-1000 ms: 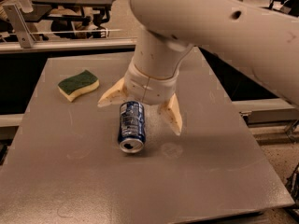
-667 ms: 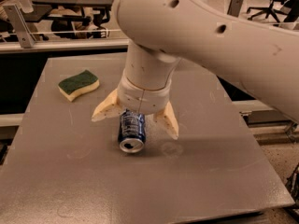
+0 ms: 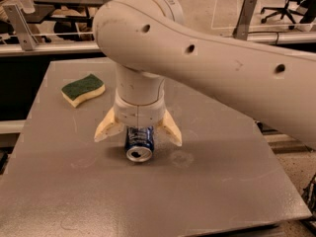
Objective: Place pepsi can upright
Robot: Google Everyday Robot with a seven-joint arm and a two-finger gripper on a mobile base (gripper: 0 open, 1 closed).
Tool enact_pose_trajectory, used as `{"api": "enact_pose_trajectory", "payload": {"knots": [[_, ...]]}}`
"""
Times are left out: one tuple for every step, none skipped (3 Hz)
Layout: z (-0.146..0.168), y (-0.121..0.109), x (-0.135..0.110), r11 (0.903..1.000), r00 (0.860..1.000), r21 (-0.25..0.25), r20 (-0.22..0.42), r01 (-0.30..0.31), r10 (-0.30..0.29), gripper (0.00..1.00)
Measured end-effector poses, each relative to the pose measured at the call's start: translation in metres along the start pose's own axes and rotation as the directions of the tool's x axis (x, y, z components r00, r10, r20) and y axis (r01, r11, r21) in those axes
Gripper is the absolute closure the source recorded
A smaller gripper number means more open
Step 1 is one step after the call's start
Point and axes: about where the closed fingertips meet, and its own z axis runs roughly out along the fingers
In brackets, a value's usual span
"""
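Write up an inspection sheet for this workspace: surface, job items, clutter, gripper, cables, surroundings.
Surface: grey table, faint scuff marks.
Job's things: pepsi can lying on its side, silver end toward the camera, not yet upright.
Clutter: green-and-yellow sponge at the far left.
Gripper: gripper directly over the can, open, a finger on each side.
Cables: dark cables at the right edge, beside the table.
Surroundings: metal rail behind the table; office chair far right.

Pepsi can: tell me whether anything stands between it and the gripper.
Nothing visible does. The gripper hangs right above the pepsi can, which lies on its side on the table, open fingers spread to either side. The sponge sits apart, far left.
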Motion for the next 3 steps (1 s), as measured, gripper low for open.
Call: {"api": "enact_pose_trajectory", "payload": {"knots": [[0.01,0.0,0.009,0.9995,1.0,-0.029,0.003,0.007,-0.007,0.17],[0.01,0.0,0.012,0.999,0.999,-0.045,0.033,-0.004,0.006,0.41],[-0.002,0.0,0.013,0.9987,0.996,-0.038,0.078,-0.034,0.036,0.64]]}}
